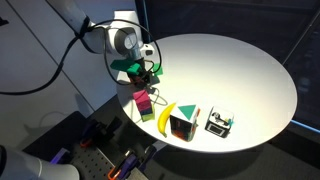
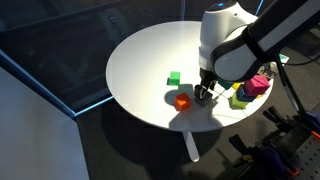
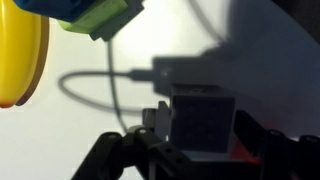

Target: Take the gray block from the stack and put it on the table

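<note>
The gray block (image 3: 200, 122) is a dark cube sitting between my gripper's (image 3: 198, 140) two fingers in the wrist view, low over the white table (image 3: 60, 130). In both exterior views the gripper (image 2: 205, 94) (image 1: 150, 72) is down at the table (image 2: 150, 60) near its edge, right beside the orange cube (image 2: 182, 100). The stack (image 2: 258, 88) of magenta and yellow-green cubes stands apart from the gripper, and it also shows in an exterior view (image 1: 143, 103). The gray block itself is visible between the gripper's fingers in one exterior view.
A flat green block (image 2: 174, 78) lies just beyond the orange cube. A yellow banana (image 1: 163, 115), a multicoloured box (image 1: 182, 124) and a small dark-and-white object (image 1: 220, 122) sit near the table's front edge. The banana (image 3: 20, 50) also shows in the wrist view.
</note>
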Motion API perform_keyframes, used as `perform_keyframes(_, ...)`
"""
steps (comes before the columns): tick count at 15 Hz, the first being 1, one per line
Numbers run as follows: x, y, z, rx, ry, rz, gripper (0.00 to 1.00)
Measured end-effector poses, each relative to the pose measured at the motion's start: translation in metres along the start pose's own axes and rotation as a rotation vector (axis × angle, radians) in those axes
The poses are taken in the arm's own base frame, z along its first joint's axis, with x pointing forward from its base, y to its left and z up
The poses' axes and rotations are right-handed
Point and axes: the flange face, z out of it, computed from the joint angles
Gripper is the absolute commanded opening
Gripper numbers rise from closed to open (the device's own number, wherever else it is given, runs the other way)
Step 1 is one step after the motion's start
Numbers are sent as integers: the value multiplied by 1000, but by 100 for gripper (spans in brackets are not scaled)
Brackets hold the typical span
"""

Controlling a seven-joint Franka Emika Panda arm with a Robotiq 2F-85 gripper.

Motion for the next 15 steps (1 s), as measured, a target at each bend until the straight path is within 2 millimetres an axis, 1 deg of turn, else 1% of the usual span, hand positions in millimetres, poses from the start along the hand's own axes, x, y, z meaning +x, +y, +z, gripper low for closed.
perform_keyframes(4,-1,-2,2,0,-5,-3,100)
perform_keyframes(7,0,-3,-1,2,-7,-1,100)
perform_keyframes(10,2,-5,-17,9,-7,15,100)
perform_keyframes(15,9,-7,-59,11,35,67,100)
